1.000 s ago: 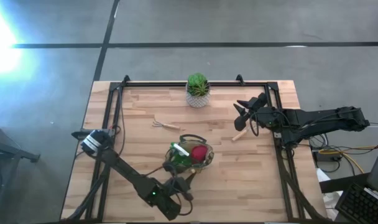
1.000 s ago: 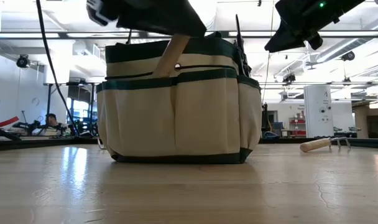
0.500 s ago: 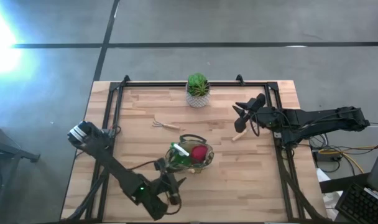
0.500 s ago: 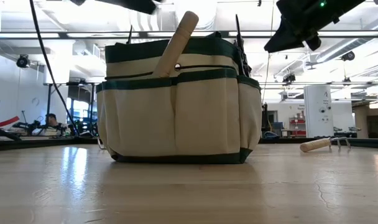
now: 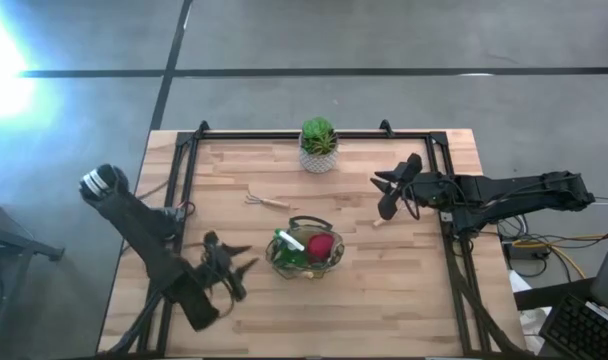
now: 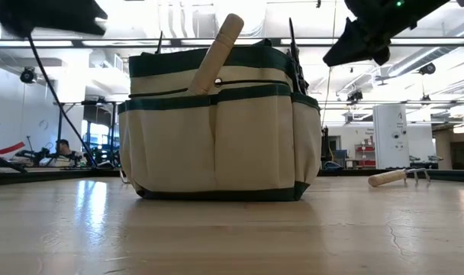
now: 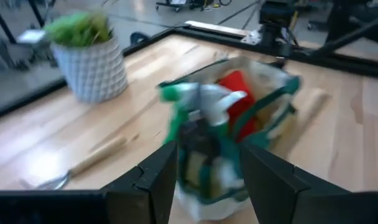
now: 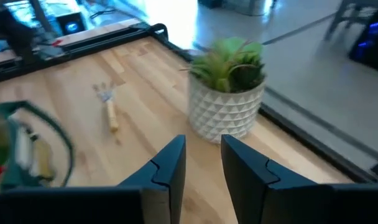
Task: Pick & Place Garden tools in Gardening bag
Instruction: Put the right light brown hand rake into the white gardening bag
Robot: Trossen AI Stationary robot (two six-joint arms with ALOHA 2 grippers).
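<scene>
Left end effector (image 5: 227, 268) open beside gardening bag (image 5: 306, 250).

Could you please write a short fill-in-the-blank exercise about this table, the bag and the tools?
1. The potted plant stands in a ____ pot.
2. The gardening bag has olive-green trim and ____ canvas.
3. The rake lies on the table between the bag and the ____.
4. A ____ handle sticks out of the bag's top.

Missing words: white; beige; potted plant; wooden
</scene>
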